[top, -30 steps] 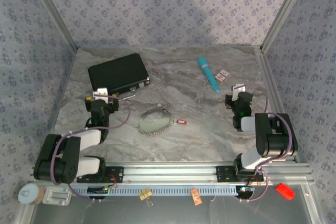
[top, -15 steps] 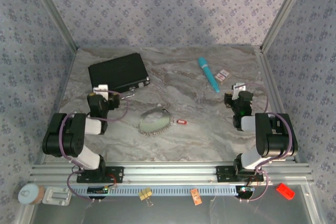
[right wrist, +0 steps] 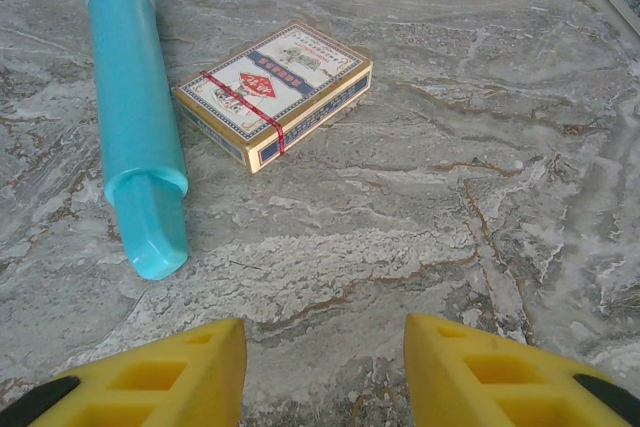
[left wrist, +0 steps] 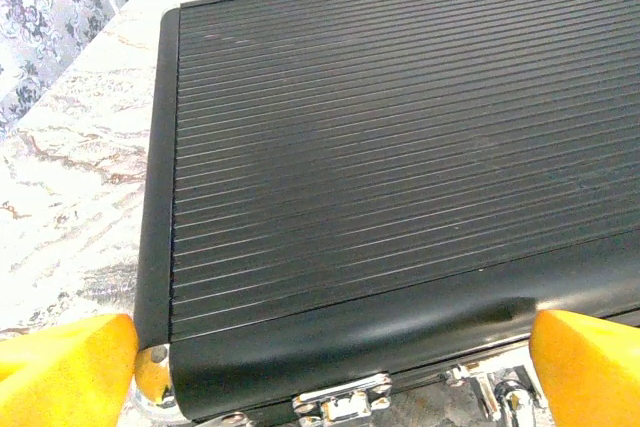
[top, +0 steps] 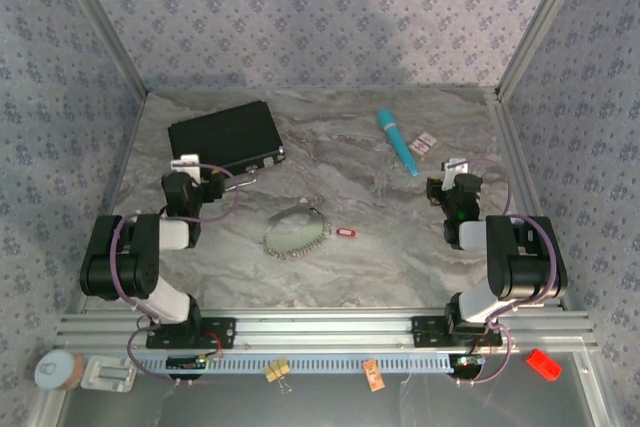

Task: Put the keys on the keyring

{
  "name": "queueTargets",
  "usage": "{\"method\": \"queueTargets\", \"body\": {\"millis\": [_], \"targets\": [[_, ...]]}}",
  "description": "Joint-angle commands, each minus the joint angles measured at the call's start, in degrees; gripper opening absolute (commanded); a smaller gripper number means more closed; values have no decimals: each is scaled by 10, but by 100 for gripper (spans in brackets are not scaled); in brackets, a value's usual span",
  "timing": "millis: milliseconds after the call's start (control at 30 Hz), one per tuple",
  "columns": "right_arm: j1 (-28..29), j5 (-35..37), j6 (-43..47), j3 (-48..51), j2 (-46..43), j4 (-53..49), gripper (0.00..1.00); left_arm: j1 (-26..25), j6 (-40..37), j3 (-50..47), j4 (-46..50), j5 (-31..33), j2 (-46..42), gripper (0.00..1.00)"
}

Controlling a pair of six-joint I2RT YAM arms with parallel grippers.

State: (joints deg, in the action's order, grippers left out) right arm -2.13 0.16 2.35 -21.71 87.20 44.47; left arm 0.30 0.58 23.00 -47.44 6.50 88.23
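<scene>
The left jaws stand wide, their yellow fingertips at either side of the near edge of a black ribbed case, holding nothing. Whether the left tip touches the case's chrome corner I cannot tell. The right jaws are parted at a middling gap, with bare marbled bench between their fingertips, and are likewise empty. Just ahead of them lie a teal stick and, beside it but apart, a small card pack banded in red. In the top view the keyring lies flat mid-bench, between the two arms and well apart from both sets of jaws. A small red-ended thing, perhaps a key, lies just right of it, not touching.
</scene>
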Motion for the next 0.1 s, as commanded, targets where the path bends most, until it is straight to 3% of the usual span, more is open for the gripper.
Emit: {"method": "queueTargets", "body": {"millis": [0,67], "targets": [[-2,-4,-6,-11,-1,6,48,3,10,11,14,-24,-1,100],[-2,-4,-6,-12,0,7,54,2,9,9,10,-27,-1,100]]}}
